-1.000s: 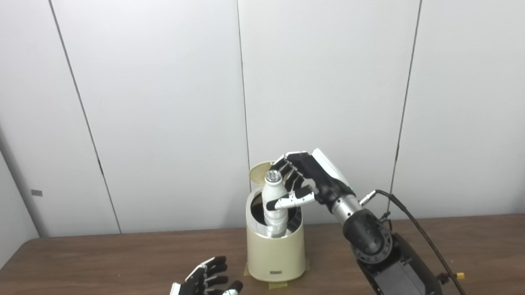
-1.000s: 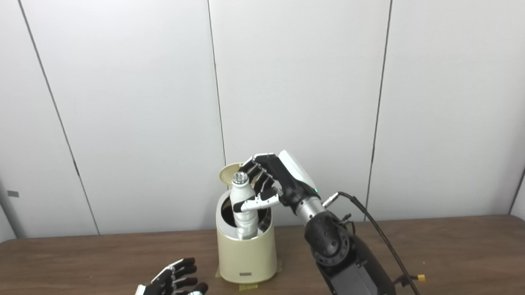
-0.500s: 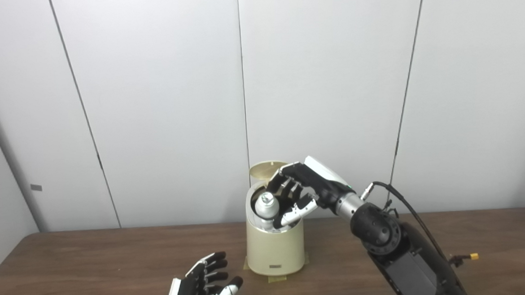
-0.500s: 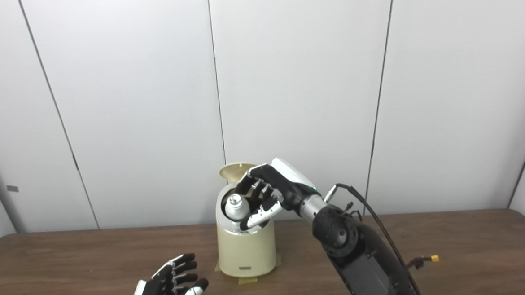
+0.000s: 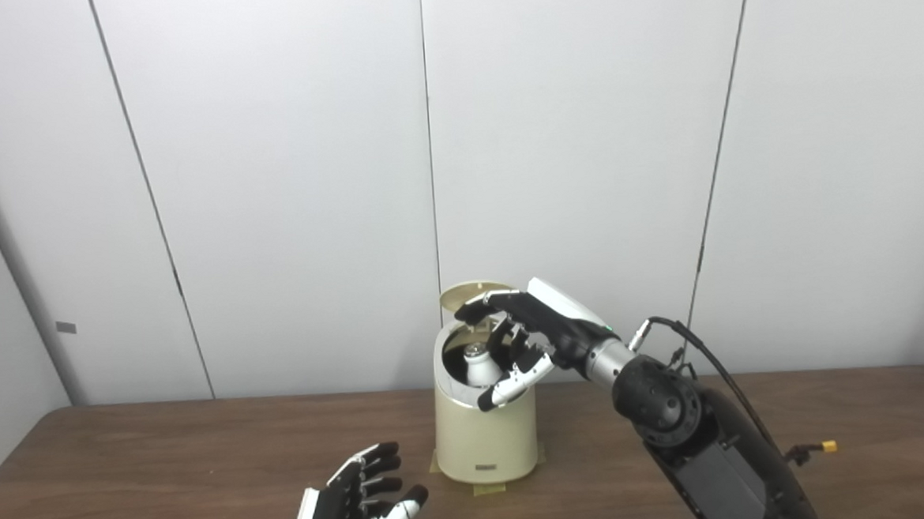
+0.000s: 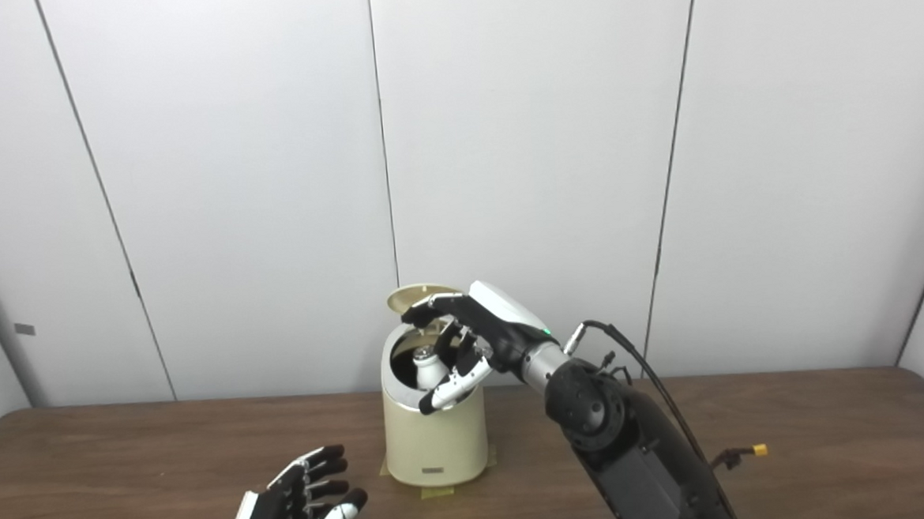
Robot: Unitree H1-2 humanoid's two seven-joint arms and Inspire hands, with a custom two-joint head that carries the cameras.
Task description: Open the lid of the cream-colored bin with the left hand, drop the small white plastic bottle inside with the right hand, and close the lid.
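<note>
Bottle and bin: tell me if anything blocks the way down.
Nothing visible does. The lid stands open behind the bin; the bottle is already inside the opening, and the right robot hand has spread just above it.

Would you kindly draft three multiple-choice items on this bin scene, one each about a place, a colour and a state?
1. Where is the white bottle?
A. lying on the table
B. inside the bin's opening
C. in the left hand

2. What colour is the bin?
A. cream
B. blue
C. black

3. How does the lid stand?
A. shut flat
B. taken off, on the table
C. raised open behind the rim

Answers:
1 B: only its top shows within the dark opening, beside the right hand.
2 A: its wall is pale cream against the brown table.
3 C: it stands up above the back edge, while the left hand rests open by the table's near edge.
</note>
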